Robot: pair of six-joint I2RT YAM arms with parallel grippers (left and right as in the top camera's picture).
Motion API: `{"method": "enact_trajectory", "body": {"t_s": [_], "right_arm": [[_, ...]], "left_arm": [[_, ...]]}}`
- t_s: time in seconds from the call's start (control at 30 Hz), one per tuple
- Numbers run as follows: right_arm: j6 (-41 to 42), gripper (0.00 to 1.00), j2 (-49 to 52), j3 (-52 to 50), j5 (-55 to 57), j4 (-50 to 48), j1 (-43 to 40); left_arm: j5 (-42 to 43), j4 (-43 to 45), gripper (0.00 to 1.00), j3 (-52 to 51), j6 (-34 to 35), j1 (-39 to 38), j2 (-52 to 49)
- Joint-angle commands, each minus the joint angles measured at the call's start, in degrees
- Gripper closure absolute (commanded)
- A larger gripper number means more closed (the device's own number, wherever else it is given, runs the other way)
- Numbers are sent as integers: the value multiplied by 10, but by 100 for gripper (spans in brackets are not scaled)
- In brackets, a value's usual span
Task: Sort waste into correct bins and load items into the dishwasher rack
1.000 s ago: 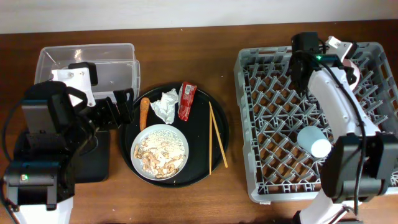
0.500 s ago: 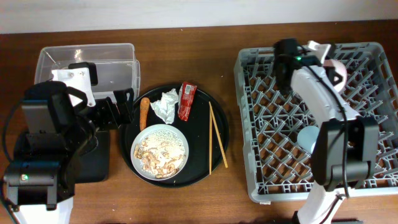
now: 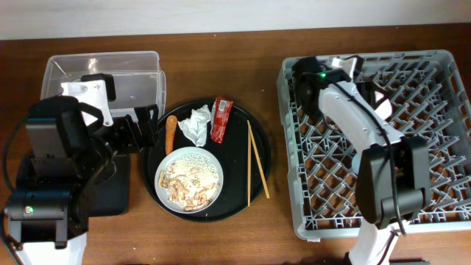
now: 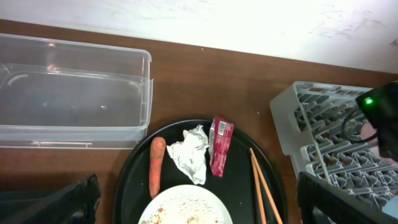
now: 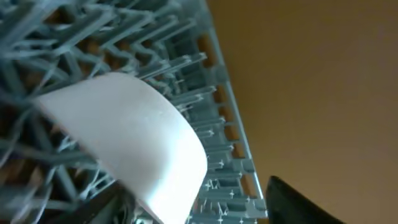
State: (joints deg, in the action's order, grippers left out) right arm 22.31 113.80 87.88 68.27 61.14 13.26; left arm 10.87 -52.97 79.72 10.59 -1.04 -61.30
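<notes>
The right arm is stretched across the rack (image 3: 441, 177), with its wrist bent above the rack's far-left corner. The bowl (image 5: 124, 137) is seen tilted among the pegs near the rack's edge, just ahead of the right gripper (image 5: 199, 208). Its fingers are spread wide and nothing is gripped. The left gripper (image 4: 199, 202), well left of the rack, is likewise spread wide and empty.

Count on inspection: one clear tub (image 3: 103, 73), one black rectangular tray (image 3: 114, 195), one round black tray (image 3: 235, 191). On it: one plate (image 3: 193, 152) at 6 o'clock, one napkin (image 3: 195, 125), one red wrapper (image 3: 221, 119), one orange food piece (image 3: 171, 133), two chopsticks (image 3: 249, 169). One rack (image 3: 331, 224), one bowl (image 5: 124, 137), one light blue cup.
</notes>
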Motion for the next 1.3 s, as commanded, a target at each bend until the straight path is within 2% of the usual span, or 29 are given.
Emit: {"method": "enact_trajectory", "body": {"t_s": [0.0,0.1,0.23,0.3,0.37,0.4,0.47,0.67,0.97,1.07,1.13,1.2,1.27], "right_arm": [[9,31,-38,22,-87,29,19],[2,25,-88,38,-182,52,49],[-61,26,-146,42,-363,55,94],[-73,35,-162,42,-490,56,119],[-73,48,-157,40,-608,55,150],[-73,55,-151,39,-628,56,160],[-73,60,-135,30,-642,56,180],[-73,59,-67,-9,-648,52,213],[-99,60,44,-14,-737,49,214],[-85,69,68,-14,-737,49,210],[-83,70,70,-14,-737,49,204],[-83,75,70,-14,-739,49,198],[-83,92,69,-14,-740,51,196]], "left_arm": [[-4,2,1,2,5,3,2],[-4,2,1,2,5,4,2],[-4,2,1,2,5,3,2],[-4,2,1,2,5,4,2],[-4,1,1,2,5,4,2],[-4,2,1,2,5,4,2],[-4,2,1,2,5,4,2],[-4,1,1,2,5,3,2],[-4,1,1,2,5,4,2],[-4,2,1,2,5,4,2],[-4,2,1,2,5,4,2],[-4,2,1,2,5,4,2],[-4,2,1,2,5,4,2]]}}
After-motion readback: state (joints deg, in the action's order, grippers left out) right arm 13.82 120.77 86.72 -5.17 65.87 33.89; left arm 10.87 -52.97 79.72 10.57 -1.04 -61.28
